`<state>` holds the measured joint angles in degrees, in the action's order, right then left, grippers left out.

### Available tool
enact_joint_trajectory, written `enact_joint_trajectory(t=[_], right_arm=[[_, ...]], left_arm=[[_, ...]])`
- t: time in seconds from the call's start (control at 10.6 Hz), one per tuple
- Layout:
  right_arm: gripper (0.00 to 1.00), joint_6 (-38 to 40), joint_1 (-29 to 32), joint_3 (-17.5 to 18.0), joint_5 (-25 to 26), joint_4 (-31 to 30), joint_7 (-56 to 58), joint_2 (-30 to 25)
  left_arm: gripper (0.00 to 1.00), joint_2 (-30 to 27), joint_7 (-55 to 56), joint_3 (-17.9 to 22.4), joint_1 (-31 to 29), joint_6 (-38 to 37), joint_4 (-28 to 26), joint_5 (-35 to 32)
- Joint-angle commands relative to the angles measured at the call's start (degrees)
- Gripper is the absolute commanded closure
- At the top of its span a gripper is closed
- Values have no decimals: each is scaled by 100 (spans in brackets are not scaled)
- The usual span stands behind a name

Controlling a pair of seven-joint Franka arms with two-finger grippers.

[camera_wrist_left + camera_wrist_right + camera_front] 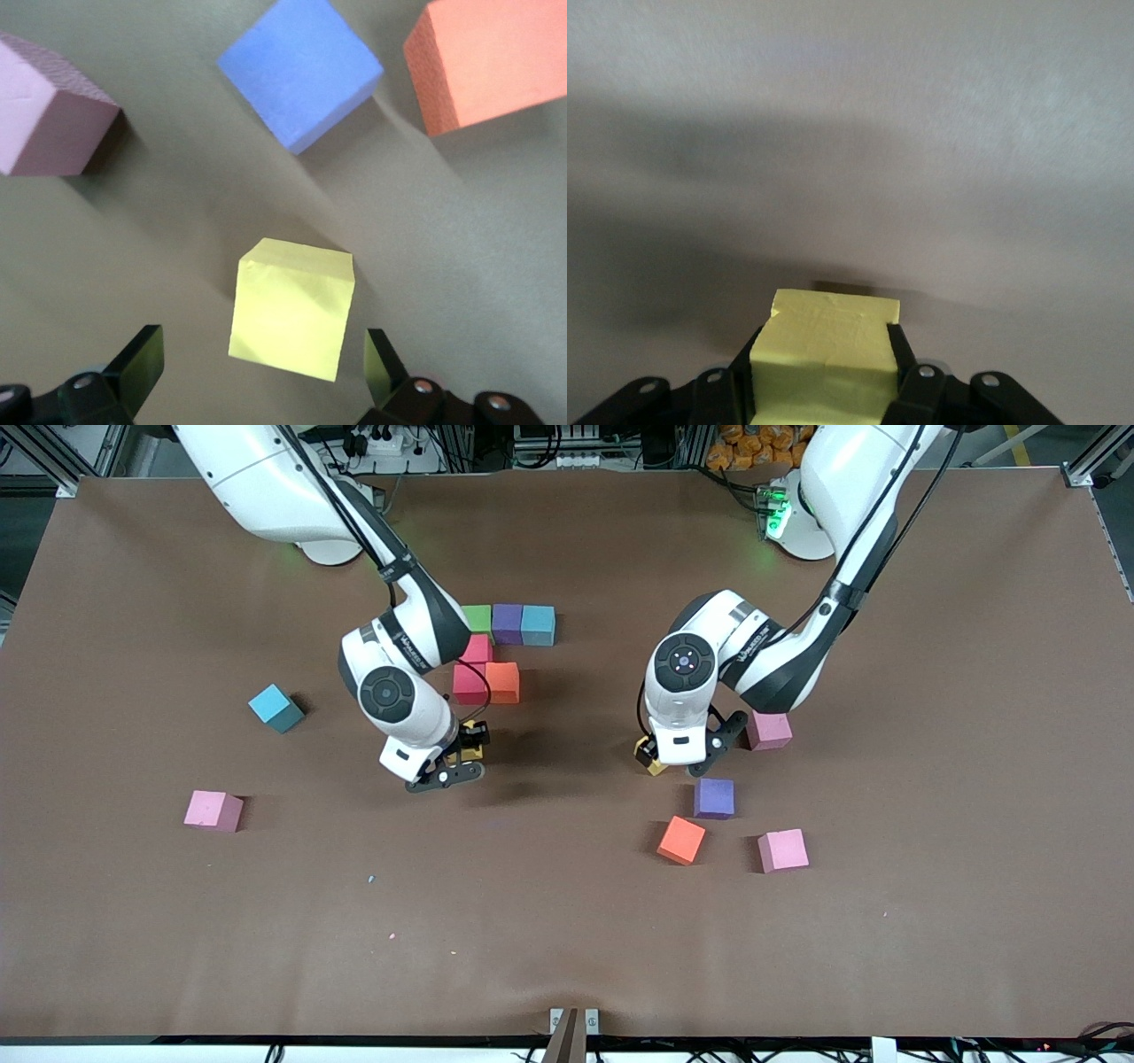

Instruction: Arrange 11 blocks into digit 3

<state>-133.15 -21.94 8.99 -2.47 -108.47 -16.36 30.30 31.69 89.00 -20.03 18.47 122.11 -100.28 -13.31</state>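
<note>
A partial digit 3 lies mid-table: green [477, 617], purple [507, 622] and light blue [538, 624] blocks in a row, a pink one [477, 648] below the green, then red [468, 682] and orange [502, 682]. My right gripper [469, 749] [824, 341] hangs over bare table beside the red and orange blocks, shut on a yellow block [828, 354]. My left gripper [657, 762] [264, 363] is open, over another yellow block [649, 760] [292, 310], which lies on the table below its fingers [142, 367] without touching them.
Loose blocks lie near the left gripper: pink [768, 730] [49, 106], purple [713, 797] [301, 71], orange [680, 840] [492, 62] and another pink [783, 849]. Toward the right arm's end lie a teal block [275, 708] and a pink one [213, 810].
</note>
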Motion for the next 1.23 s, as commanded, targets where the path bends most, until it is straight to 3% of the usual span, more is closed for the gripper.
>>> enact_joint_trajectory(t=[0.0, 0.47, 1.04, 1.13], right_arm=[[91, -184, -187, -38, -69, -411, -340, -252], [91, -536, -214, -38, -60, -939, -368, -472], [91, -607, -460, -38, -60, -1001, -728, -464], [91, -650, -460, -38, -60, -1001, -728, -455]], left_arm=[[0, 144, -329, -45, -63, 172, -44, -128], [0, 320, -647, -45, -204, 401, -44, -128], [1, 584, -638, -53, -195, 779, -53, -102], [16, 627, -638, -53, -195, 779, -53, -85]])
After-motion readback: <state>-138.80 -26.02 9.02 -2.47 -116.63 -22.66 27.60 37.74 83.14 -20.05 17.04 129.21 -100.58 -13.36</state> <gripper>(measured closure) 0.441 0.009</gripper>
